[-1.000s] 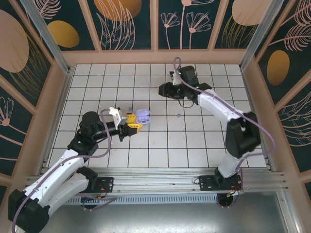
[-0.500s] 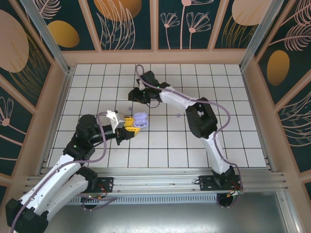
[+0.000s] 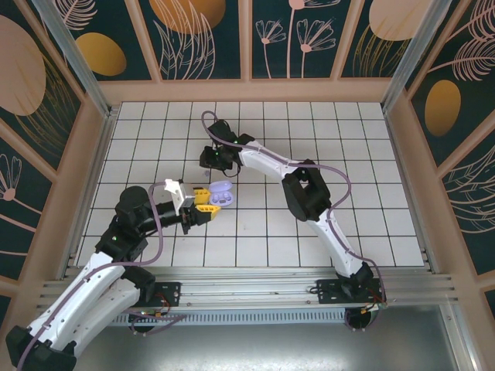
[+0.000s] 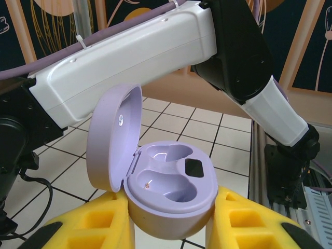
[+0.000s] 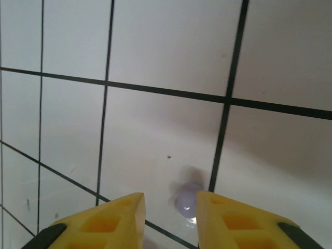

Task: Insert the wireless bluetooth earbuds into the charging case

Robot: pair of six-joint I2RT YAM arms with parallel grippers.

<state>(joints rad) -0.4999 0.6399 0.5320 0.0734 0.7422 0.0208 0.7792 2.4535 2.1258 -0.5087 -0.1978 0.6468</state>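
This is a robotics lab cell, a staged test enclosure rather than a lived-in room. A left arm (image 3: 97, 272) and a right arm (image 3: 336, 239) are bolted to an aluminium rail (image 3: 255, 282) at the near edge of a white grid-tiled desk (image 3: 155, 124). Wood-framed wall panels (image 3: 197, 39) printed with leaves box it in left, far and right, with a bare metal post (image 3: 73, 58) at the far left corner.

Blurred: tiny pale-purple earbud nub (image 5: 187, 199), partly behind right gripper (image 5: 168, 197) finger. Underside of open lilac oval plastic case (image 4: 166, 181) hidden btwn left gripper (image 4: 171, 199) fingers, which are cut off at btm edge.
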